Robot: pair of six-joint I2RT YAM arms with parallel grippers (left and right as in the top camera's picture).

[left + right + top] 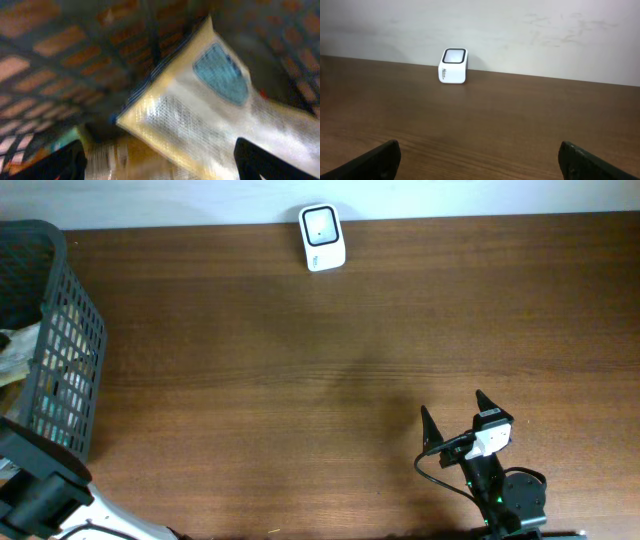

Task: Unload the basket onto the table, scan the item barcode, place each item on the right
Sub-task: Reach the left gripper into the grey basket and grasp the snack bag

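Right gripper [453, 406]: low at the near edge of the table [300, 380], fingers spread, empty.
Left gripper [157, 150]: reaching inside the basket [60, 350], fingers spread wide.
Packet [200, 115]: yellow-white, blurred, lying in the basket beyond those fingers.
Scanner [322, 237]: at the table's far edge.

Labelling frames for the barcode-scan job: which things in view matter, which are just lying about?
Job: white scanner; foil packet; black basket holding it; left gripper, open toward the packet.
Just there: right gripper, open and empty; table.
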